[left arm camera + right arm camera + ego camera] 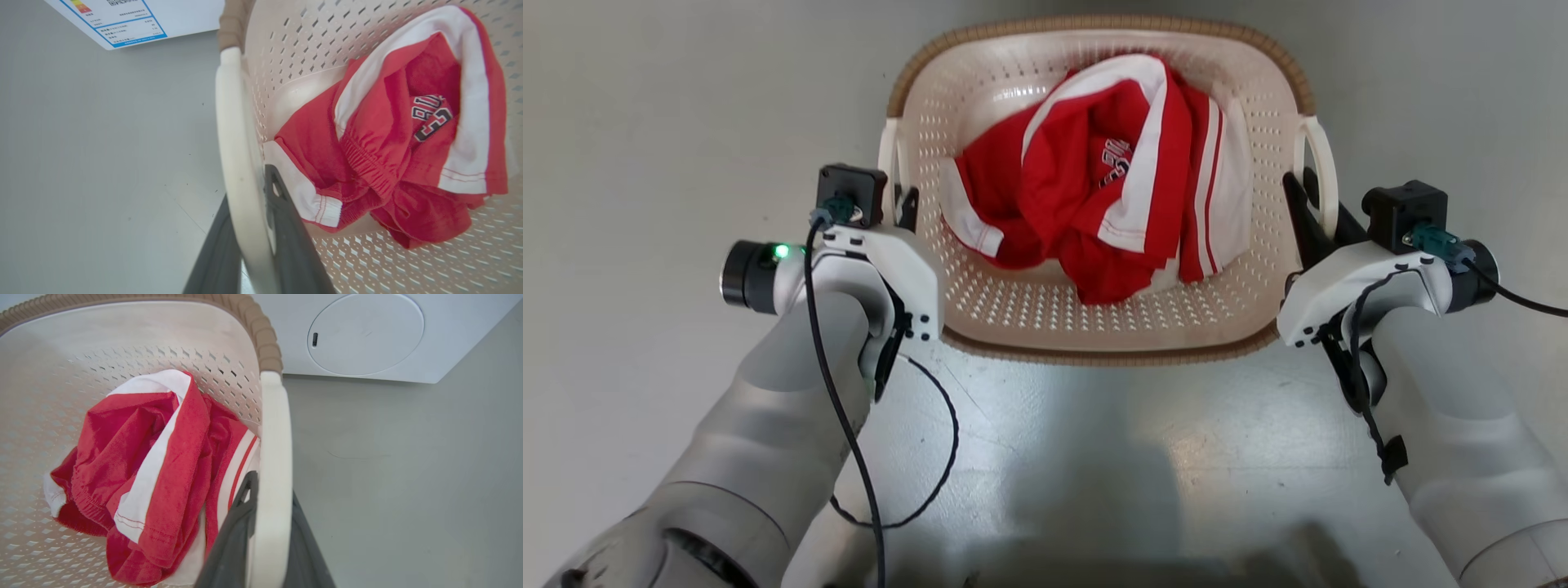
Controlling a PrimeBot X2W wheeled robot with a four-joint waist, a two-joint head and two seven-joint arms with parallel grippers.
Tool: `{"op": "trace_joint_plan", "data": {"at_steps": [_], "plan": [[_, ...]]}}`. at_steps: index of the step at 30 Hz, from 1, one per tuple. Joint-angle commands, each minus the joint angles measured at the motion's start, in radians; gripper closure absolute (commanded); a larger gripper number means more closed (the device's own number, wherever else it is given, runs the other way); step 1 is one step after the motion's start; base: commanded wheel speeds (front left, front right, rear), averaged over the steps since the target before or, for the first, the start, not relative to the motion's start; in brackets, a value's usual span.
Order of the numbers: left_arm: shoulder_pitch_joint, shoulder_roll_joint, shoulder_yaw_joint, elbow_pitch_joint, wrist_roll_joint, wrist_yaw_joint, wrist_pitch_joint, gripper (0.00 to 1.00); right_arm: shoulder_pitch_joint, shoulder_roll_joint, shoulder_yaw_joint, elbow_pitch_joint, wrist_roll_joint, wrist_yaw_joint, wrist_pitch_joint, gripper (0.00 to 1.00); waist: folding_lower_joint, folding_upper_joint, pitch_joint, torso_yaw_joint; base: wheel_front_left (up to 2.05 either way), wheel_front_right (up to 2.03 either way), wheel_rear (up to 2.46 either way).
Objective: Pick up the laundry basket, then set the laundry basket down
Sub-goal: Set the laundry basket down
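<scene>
We see our left gripper clamped on the white handle of the laundry basket; red-and-white clothes lie inside.

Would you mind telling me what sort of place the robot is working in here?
Probably a laundry area: a laundry basket holding red-and-white clothing, a white machine with a round door, likely a washer, and a smooth grey floor.

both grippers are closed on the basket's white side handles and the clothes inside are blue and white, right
Not quite: the clothes in the laundry basket are red and white, not blue, as the head view shows. The rest holds: the wrist views show the left gripper with its jaws closed on the left handle, and the right gripper closed on the right handle.
</scene>
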Motion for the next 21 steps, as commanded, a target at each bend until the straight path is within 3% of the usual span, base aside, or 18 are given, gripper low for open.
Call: {"op": "trace_joint_plan", "data": {"at_steps": [1, 8, 21], "plan": [[-0.021, 0.006, 0.021, -0.048, 0.031, 0.006, -0.011, 1.0, 0.055, 0.054, 0.019, -0.045, -0.042, 0.018, -0.014, 1.0, 0.0, 0.0, 0.021, 0.001, 0.0, 0.0, 0.0], [0.013, 0.017, 0.098, -0.105, 0.115, 0.018, -0.011, 1.0, 0.078, 0.077, -0.08, -0.104, -0.136, 0.018, -0.014, 1.0, 0.0, 0.0, 0.065, 0.003, 0.0, 0.0, 0.0], [0.025, -0.003, 0.162, -0.077, 0.186, -0.001, -0.011, 1.0, 0.074, 0.093, -0.131, -0.105, -0.181, 0.018, -0.014, 1.0, 0.0, 0.0, 0.078, 0.008, 0.0, 0.0, 0.0]]}}
